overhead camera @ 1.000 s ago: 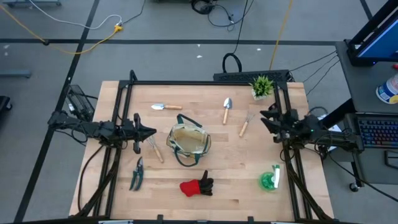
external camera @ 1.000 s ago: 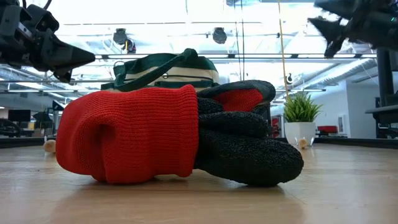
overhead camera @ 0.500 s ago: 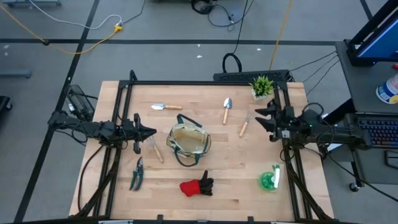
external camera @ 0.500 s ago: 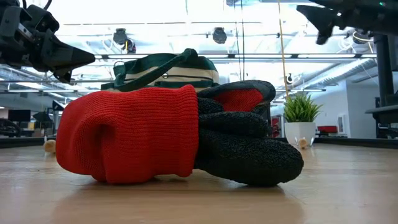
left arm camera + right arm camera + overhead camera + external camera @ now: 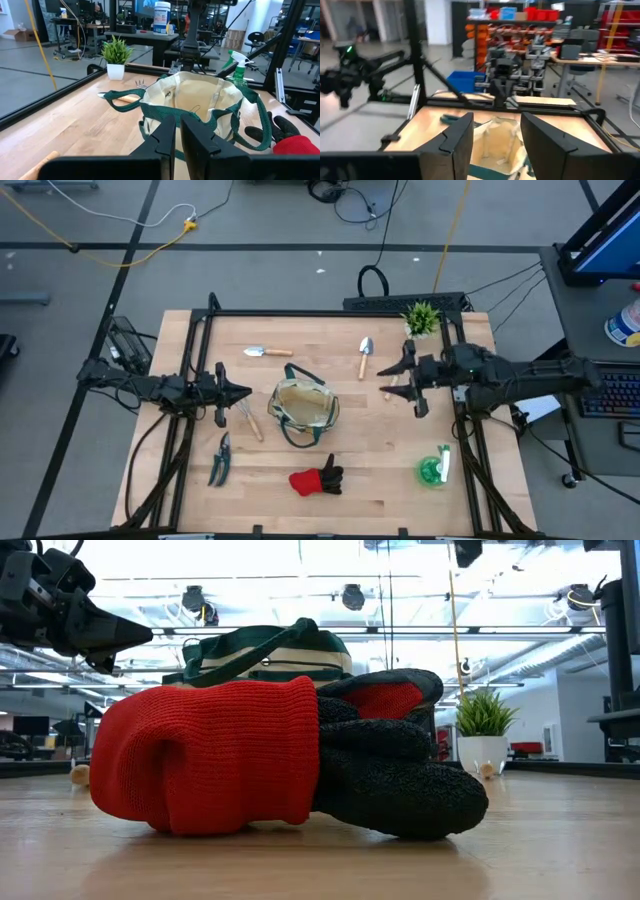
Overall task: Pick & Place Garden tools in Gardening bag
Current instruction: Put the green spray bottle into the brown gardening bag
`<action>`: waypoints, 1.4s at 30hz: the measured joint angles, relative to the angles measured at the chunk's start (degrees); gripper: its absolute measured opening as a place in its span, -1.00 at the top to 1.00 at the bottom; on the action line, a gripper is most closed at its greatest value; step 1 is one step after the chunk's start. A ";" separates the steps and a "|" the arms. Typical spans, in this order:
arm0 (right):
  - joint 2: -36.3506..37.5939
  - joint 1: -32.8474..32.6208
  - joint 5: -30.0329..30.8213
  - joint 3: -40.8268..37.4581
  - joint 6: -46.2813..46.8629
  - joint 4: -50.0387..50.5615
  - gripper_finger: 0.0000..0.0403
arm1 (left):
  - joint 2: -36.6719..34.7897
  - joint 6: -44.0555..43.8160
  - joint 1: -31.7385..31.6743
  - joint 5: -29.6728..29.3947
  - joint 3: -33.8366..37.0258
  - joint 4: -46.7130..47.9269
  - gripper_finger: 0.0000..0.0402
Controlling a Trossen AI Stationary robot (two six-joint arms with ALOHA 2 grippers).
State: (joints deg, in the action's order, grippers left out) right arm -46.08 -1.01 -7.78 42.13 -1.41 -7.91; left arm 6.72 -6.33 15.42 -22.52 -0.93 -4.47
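Nothing is packed yet: the bag (image 5: 303,411) looks empty, tools lie around it on the counter (image 5: 370,460). Right hand (image 5: 398,378) spread apart; left hand (image 5: 240,392) nearly together, empty.

wooden table (image 5: 360,470), bag (image 5: 303,409), glove (image 5: 317,478), trowels (image 5: 365,357)

Two black jointed arms (image 5: 150,385), dark cabling, flat angular jaws

bare wood separates the gardening bag (image 5: 303,409) from the right gripper (image 5: 398,380); its loop handles flop outward from its mouth.
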 joint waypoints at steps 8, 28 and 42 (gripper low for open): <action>-2.83 -6.06 2.62 6.92 -1.54 12.24 0.23 | 0.02 0.04 0.00 0.12 0.00 0.02 0.85; -8.96 -19.35 13.76 25.71 26.63 52.41 0.23 | 0.02 0.02 0.00 0.13 0.00 0.04 0.85; -9.02 -21.67 3.00 25.96 71.37 74.14 0.23 | 0.02 0.07 0.00 0.11 0.00 0.04 0.85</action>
State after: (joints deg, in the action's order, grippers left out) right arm -55.10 -22.69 -4.78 68.10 69.96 66.23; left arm 6.74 -6.26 15.42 -22.41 -0.93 -4.43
